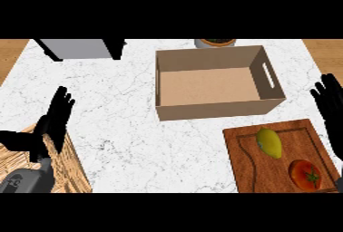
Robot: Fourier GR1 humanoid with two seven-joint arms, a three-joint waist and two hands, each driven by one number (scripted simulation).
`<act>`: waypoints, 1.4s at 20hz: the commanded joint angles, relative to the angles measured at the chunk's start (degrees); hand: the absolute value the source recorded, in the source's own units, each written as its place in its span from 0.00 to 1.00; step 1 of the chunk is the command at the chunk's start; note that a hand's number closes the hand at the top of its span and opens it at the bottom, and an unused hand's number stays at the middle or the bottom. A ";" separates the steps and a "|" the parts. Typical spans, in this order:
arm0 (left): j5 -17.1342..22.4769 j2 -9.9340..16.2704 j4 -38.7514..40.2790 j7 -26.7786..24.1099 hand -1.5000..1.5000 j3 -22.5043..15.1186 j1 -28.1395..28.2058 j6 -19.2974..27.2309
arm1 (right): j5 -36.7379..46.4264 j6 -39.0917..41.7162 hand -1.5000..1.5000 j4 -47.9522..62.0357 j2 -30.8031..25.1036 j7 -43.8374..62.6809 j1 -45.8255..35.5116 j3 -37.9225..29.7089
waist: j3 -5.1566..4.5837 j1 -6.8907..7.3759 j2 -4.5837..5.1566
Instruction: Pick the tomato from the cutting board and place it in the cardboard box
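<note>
The round red tomato (pixel 306 174) lies at lower right on the brown wooden cutting board (pixel 244 174), beside a yellow lemon (pixel 269 142). The open cardboard box (pixel 216 108) sits above. Left hand (pixel 56 116) and right hand (pixel 330 105) are both released, fingers straight

No readable text, labels, brands, numbers or signs anywhere on the counter's things.
</note>
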 commanded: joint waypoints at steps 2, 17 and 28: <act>-4.82 3.54 2.76 1.47 0.50 -1.01 -1.39 2.64 | -7.04 16.82 0.00 0.69 -1.76 -8.68 1.15 1.93 | -0.03 0.83 -0.12; -9.85 13.64 5.49 3.48 0.50 -1.22 1.37 2.31 | 2.20 51.69 0.00 3.84 -15.16 -53.20 2.62 5.68 | 0.72 2.07 0.79; -11.41 16.31 1.07 8.28 0.50 -2.02 1.40 2.66 | 29.26 35.27 0.00 5.35 -31.69 -70.60 0.53 7.77 | 0.38 3.31 0.42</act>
